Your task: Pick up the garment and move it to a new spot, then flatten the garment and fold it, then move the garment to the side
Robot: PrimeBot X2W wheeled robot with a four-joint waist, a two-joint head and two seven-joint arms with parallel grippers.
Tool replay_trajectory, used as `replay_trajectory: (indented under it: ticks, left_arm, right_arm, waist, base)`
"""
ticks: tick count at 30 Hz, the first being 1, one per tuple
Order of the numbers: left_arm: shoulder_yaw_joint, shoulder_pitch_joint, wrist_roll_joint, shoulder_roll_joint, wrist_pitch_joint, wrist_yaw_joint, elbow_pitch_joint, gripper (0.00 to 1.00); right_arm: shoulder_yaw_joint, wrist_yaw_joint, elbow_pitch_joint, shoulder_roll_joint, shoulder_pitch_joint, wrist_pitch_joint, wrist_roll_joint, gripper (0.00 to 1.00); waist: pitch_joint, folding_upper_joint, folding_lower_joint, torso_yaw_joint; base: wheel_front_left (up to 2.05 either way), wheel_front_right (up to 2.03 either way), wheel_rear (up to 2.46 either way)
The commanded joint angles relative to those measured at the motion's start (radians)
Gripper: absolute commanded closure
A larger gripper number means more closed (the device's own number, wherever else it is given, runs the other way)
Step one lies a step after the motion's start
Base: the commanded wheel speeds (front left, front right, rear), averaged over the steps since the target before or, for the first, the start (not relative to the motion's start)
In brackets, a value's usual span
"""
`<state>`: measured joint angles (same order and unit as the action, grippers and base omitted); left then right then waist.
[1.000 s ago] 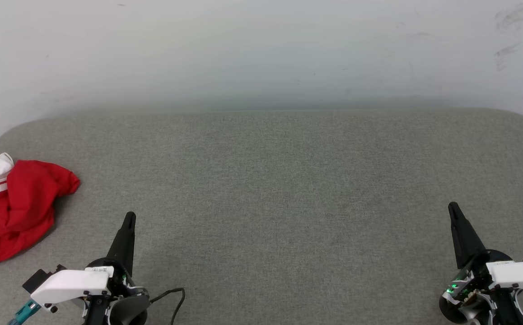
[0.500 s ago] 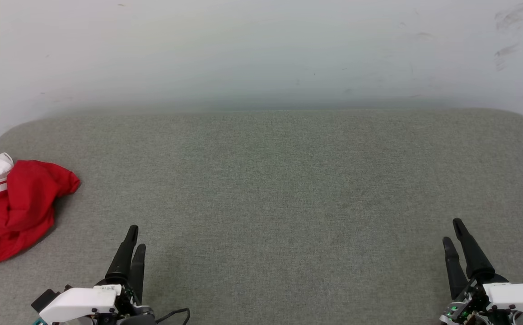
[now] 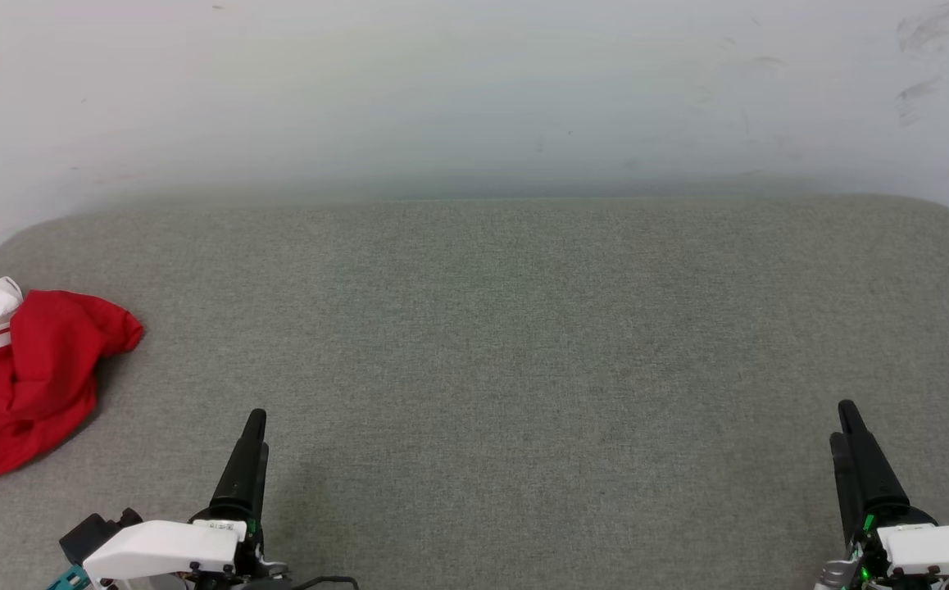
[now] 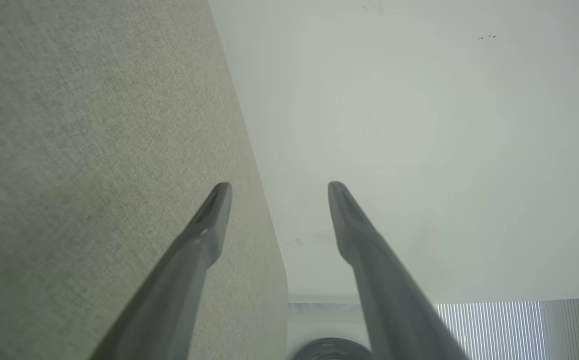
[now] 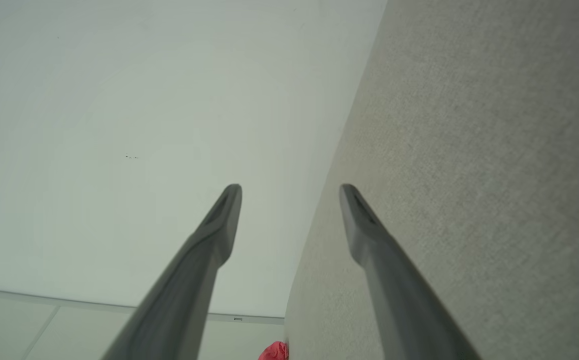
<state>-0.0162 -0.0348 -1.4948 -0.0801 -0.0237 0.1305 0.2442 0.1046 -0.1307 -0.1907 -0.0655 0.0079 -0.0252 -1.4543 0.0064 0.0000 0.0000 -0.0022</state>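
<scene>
Opening: left gripper (image 4: 278, 186) and right gripper (image 5: 289, 187) have just spread their fingers (image 4: 209, 220) wide, and both are empty.
Garment: red-and-white jersey T-shirt (image 3: 20, 377), crumpled at the far left edge of the grey upholstered surface (image 3: 507, 328), well apart from both grippers.
Meaning: pick-up not yet started; the left arm looks best placed to reach.

Grey woven-fabric table (image 3: 524, 328), rounded far corners. On it: red garment (image 3: 24, 377) w/ white trim, lying crumpled, mid-left frame edge.
</scene>
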Motion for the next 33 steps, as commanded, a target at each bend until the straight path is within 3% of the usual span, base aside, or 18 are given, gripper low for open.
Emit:
replay_trajectory:
  ticks: [1, 16, 33]
  left_arm:
    - [0.004, -0.008, 0.023, -0.007, 0.008, 0.0, -0.023, 0.0]
    - [0.037, 0.011, 0.331, -0.02, 0.068, 0.0, -0.08, 0.0]
    - [0.106, 0.035, 0.754, -0.064, 0.125, 0.0, -0.116, 0.0]
  right_arm:
    - [0.001, 0.0, 0.027, -0.012, 0.0, 0.009, 0.026, 0.0]
    - [0.021, 0.0, 0.084, -0.032, 0.038, 0.068, 0.268, 0.0]
    - [0.025, 0.0, 0.138, -0.073, 0.085, 0.126, 0.591, 0.0]
  waist:
    - [0.001, 0.0, 0.0, 0.0]
    - [0.009, 0.0, 0.0, -0.003]
    - [0.013, 0.0, 0.0, -0.005]
  base:
    - [0.0, 0.0, 0.0]
    - [0.0, 0.0, 0.0]
    - [0.0, 0.0, 0.0]
